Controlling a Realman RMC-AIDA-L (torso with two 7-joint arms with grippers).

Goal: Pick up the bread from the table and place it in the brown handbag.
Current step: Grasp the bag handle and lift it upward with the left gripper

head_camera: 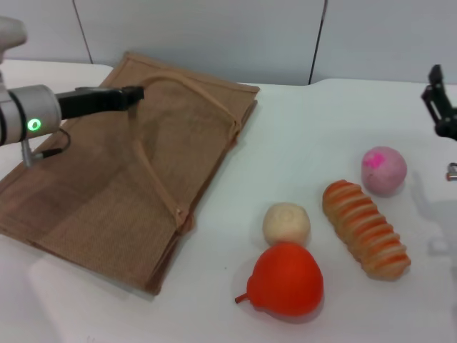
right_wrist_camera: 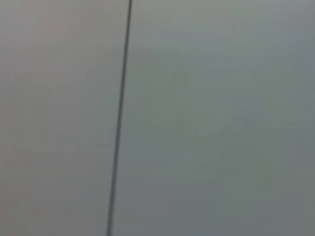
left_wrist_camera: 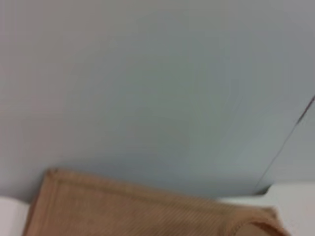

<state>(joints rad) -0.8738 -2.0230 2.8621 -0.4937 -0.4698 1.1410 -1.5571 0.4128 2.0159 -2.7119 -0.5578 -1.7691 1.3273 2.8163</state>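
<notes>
The bread (head_camera: 365,229) lies flat on the white counter (head_camera: 300,136), on the robot's right side, well apart from the brown handbag (head_camera: 107,193). Its long axis runs diagonally, the far end pointing toward the back left, with the pink ball (head_camera: 384,170) to the right of it, and the near end pointing toward the right front edge of the counter. A small round bun (head_camera: 286,223) sits just beside it on the left, with a red pear-shaped fruit (head_camera: 285,280) touching or nearly touching that bun.

The left hand (head_camera: 132,95) hovers over the far part of the handbag, its fingers clenched on one of the looped handles (head_camera: 193,89). The right hand (head_camera: 439,107) hangs at the right edge of the head view, above the counter and apart from the bread, holding nothing; its fingers look parted.

The main risk, as I judge it, is the bag: it lies flat with its mouth closed, so the bread could land on top rather than go inside unless the opening is lifted. A grasp along the loaf instead of across its ridges could slip, and a sloppy approach could knock the ball or the bun away.
</notes>
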